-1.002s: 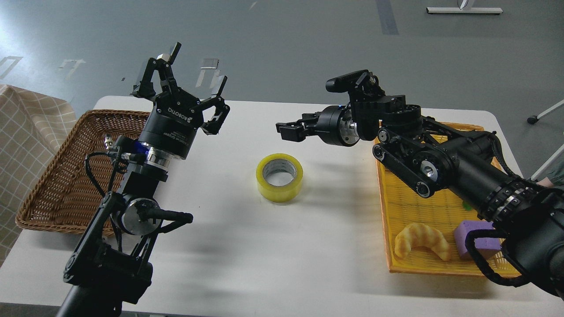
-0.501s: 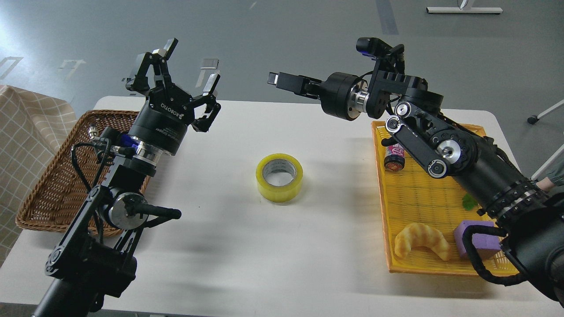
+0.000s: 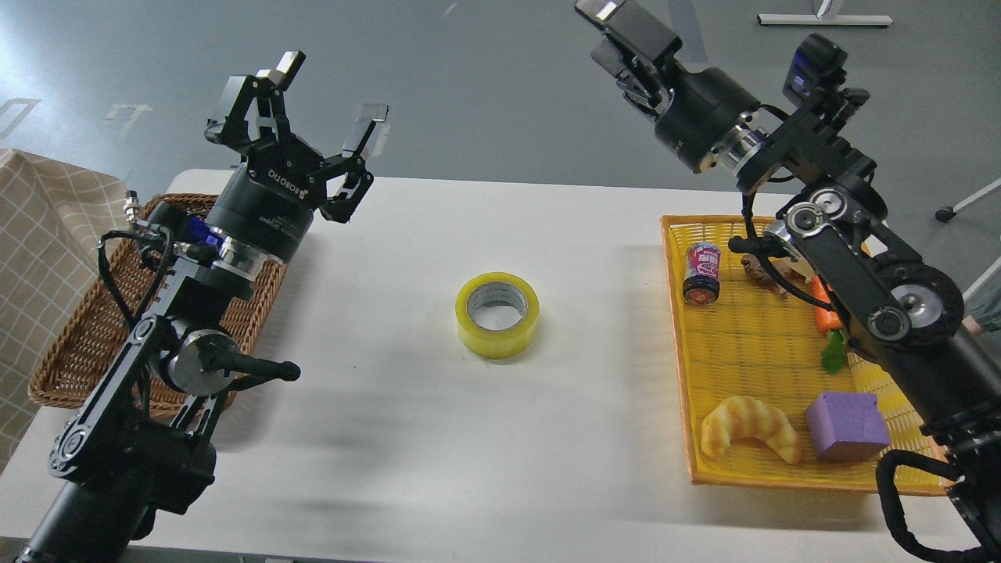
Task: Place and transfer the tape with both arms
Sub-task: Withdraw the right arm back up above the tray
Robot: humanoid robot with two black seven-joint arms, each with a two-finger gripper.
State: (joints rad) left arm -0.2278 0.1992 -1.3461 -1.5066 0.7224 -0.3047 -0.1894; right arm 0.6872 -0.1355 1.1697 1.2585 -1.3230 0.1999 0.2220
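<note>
Two black robot arms rise over a white table (image 3: 438, 438), neither touching the tape (image 3: 497, 315), a roll of translucent yellow packing tape that lies flat on its side near the table's middle, grey-white core opening upward. At left, the left gripper (image 3: 306, 102) points up and away with its two fingers spread wide apart and nothing between them, held up near the right edge of a brown wicker basket (image 3: 86, 344) that sits at the table's left edge. At right, the right gripper (image 3: 618, 23) is lifted high toward the top of the view, well clear of the roll; its fingers appear drawn together, with nothing seen between them. Below that arm, a yellow tray (image 3: 743, 352) holds a small can (image 3: 701, 272) lying on its side, a croissant (image 3: 749, 426), a purple block (image 3: 847, 424) and a carrot (image 3: 827, 313) partly hidden by the arm. Checked cloth (image 3: 39, 227) hangs beside the basket.
</note>
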